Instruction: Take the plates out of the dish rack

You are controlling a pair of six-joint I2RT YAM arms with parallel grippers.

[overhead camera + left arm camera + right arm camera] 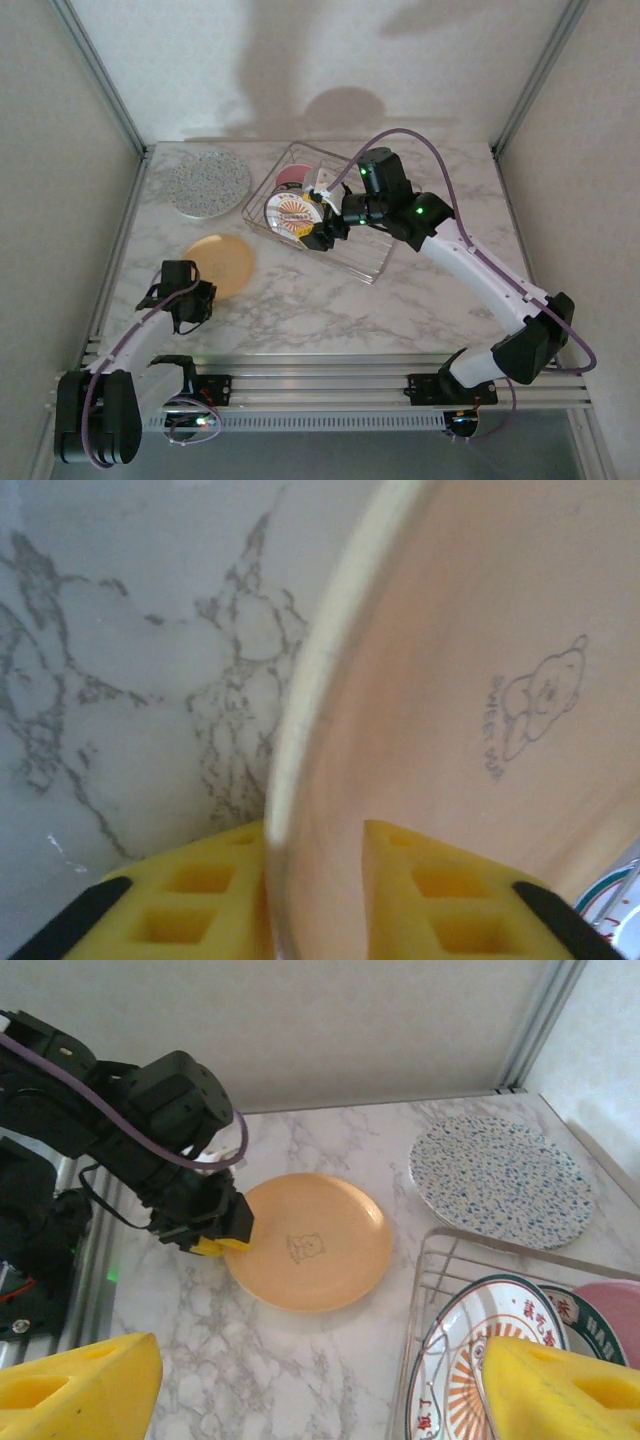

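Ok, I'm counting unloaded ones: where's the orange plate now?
Top view: the orange plate lies flat on the table, left side, between the speckled plate and the left gripper, which straddles its rim.

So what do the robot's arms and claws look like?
The left arm and right arm are white with black joints. A purple cable loops along each. The right one has green lights. The left claw and right claw have yellow fingers with square holes.

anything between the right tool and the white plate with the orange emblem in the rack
Nothing visible does. The right tool hangs open well above the white plate, which stands in the dish rack, and no other plate sits between them.
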